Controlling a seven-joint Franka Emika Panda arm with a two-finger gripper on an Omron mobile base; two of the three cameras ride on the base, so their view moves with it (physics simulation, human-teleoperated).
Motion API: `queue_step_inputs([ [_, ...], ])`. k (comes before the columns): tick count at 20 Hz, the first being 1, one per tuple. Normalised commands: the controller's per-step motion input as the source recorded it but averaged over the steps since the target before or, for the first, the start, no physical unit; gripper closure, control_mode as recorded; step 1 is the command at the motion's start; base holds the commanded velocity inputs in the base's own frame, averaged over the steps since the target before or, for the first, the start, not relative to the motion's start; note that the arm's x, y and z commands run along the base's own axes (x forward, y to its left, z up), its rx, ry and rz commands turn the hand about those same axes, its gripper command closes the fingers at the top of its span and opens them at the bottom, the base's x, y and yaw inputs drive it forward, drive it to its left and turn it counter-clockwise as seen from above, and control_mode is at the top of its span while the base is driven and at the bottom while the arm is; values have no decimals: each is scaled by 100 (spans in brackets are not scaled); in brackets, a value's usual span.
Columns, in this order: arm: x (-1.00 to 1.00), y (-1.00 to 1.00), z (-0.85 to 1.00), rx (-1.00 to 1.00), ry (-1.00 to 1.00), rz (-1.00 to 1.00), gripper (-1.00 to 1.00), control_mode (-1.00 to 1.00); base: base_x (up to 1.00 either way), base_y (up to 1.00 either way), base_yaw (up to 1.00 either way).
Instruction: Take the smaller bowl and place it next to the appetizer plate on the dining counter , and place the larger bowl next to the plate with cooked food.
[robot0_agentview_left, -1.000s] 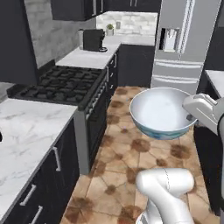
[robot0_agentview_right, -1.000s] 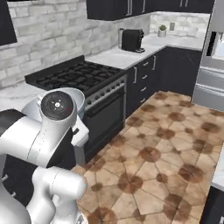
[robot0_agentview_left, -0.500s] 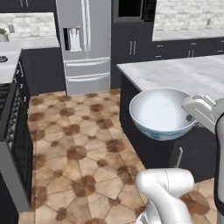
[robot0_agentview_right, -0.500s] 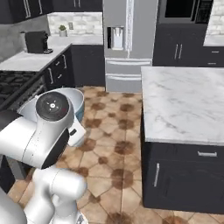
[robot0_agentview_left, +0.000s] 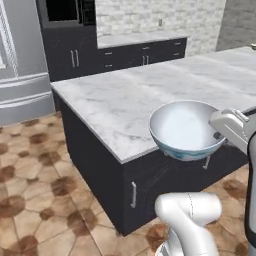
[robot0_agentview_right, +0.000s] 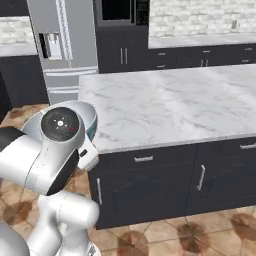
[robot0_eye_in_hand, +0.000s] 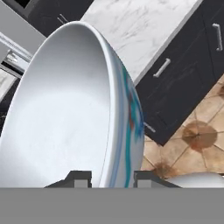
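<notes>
My gripper (robot0_agentview_left: 217, 134) is shut on the rim of the larger bowl (robot0_agentview_left: 184, 129), a deep white bowl with a blue and red pattern outside. I hold it roughly level, in the air over the floor, short of the dining counter (robot0_agentview_left: 120, 102). In the hand view the bowl (robot0_eye_in_hand: 65, 118) stands edge-on, its rim clamped between my gripper's (robot0_eye_in_hand: 112, 177) two tips. From the right base view, the bowl (robot0_agentview_right: 88, 118) peeks out behind my arm, at the counter's (robot0_agentview_right: 170, 102) left corner. The smaller bowl and both plates are out of view.
A steel fridge (robot0_agentview_right: 60, 45) stands at the left, across the tiled floor (robot0_agentview_left: 35, 190). Dark cabinets under a marble worktop (robot0_agentview_left: 140, 39) line the brick back wall. The island's dark base has drawers with metal handles (robot0_agentview_right: 202, 177).
The whole scene has swung across both base views, from stove to fridge to the island, so the camera has turned. The bowl has stayed in my gripper at the same spot.
</notes>
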Motion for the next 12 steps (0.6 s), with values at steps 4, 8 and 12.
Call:
queue_step_inputs([
  [4, 0, 0, 0, 0, 0, 0, 100, 100, 21, -99, -55],
  [8, 0, 0, 0, 0, 0, 0, 100, 100, 41, -92, -56],
  [12, 0, 0, 0, 0, 0, 0, 100, 100, 43, -84, -60],
])
